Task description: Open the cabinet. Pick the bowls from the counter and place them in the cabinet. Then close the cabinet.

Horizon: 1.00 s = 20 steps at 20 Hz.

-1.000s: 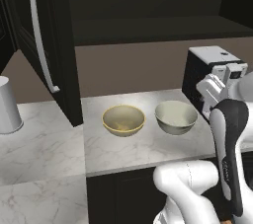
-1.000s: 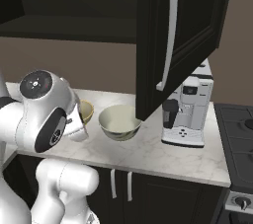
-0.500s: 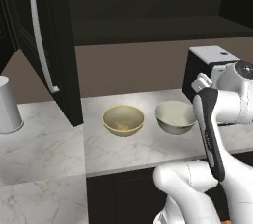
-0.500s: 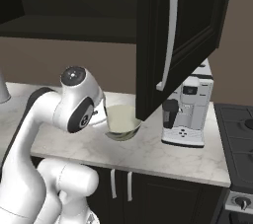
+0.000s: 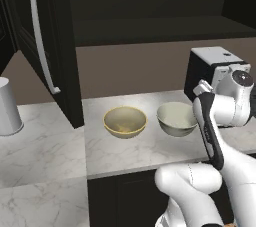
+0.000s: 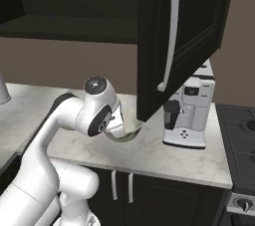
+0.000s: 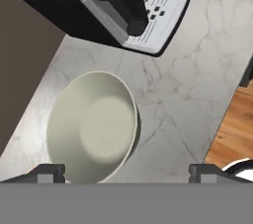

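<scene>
Both doors of the dark cabinet (image 5: 50, 46) stand open, and its right door (image 6: 174, 36) hangs over the counter (image 5: 125, 153). On the marble, a tan-yellow bowl (image 5: 125, 121) sits to the left of an off-white bowl (image 5: 176, 118). My gripper (image 7: 127, 172) hovers above the counter, open and empty, looking down. The off-white bowl (image 7: 91, 127) lies below it, toward the left fingertip (image 7: 49, 172). From the right base, my hand covers most of that bowl (image 6: 130, 129).
A coffee machine (image 5: 212, 66) stands on the counter just right of the bowls, close to my hand. A grey-white cup (image 5: 7, 106) is at the far left. A stove (image 6: 239, 140) adjoins the counter's right end. Wooden floor (image 7: 232, 129) lies past the counter's front edge.
My arm has swung forward and inward from the counter's near side until the hand is over the off-white bowl. The jaws stayed open. Bowls and doors have not moved.
</scene>
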### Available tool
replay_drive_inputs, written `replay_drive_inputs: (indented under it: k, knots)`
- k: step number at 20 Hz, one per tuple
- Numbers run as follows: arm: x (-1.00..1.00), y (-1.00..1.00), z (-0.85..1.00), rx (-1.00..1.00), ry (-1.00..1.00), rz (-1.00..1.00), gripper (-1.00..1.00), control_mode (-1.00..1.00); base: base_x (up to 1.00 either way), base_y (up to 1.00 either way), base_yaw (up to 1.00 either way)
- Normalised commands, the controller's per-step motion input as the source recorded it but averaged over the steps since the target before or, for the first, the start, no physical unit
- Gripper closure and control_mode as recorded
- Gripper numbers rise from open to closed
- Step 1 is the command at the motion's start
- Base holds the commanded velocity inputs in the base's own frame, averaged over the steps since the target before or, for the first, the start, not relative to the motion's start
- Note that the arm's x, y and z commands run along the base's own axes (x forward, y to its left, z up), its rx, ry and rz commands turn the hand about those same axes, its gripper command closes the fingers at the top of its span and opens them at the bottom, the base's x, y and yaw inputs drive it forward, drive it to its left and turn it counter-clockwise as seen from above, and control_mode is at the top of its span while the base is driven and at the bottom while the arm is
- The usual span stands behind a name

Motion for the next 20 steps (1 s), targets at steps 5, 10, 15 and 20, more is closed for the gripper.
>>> replay_drive_inputs:
  k: [5, 10, 15, 20]
  knots:
    - [0.41, -0.21, -0.39, 0.0, 0.03, 0.0, -1.0, -1.0, 0.0, 0.0, 0.0]
    - [0.36, -0.24, -0.32, 0.01, 0.06, 0.02, -1.0, -1.0, 0.0, 0.0, 0.0]
    - [0.17, -0.28, -0.19, 0.03, 0.11, 0.03, -1.0, -1.0, 0.0, 0.0, 0.0]
    - [0.2, -0.1, -0.22, 0.01, 0.14, 0.01, -1.0, -1.0, 0.0, 0.0, 0.0]
